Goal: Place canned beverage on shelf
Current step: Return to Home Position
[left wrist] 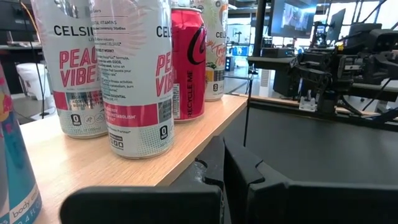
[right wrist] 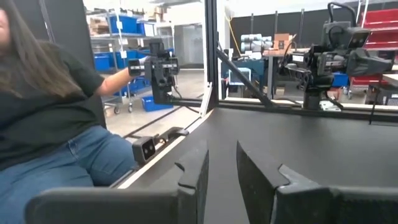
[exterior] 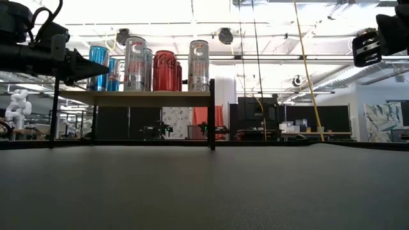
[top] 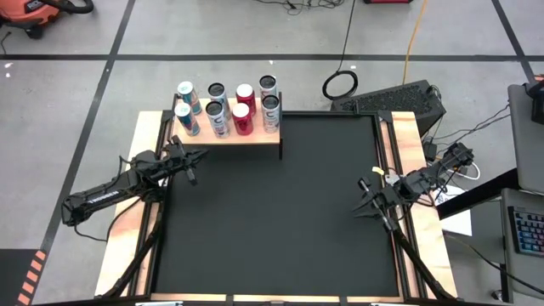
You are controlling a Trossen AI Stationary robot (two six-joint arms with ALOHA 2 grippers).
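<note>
Eight cans are sitting upright on the shelf (top: 255, 139) in two rows of four: blue cans (top: 185, 119), Celsius Peach Vibe cans (left wrist: 134, 74), red Coca-Cola cans (left wrist: 188, 62), then pale cans (top: 271, 109) at the far end. The left pincer (top: 199, 156) is hanging just off the shelf's front corner by the blue ones, fingers pressed together on nothing. The right pincer (top: 364, 206) is hovering over the bench (top: 280, 229) well away from the shelf, fingers slightly apart and gripping nothing.
</note>
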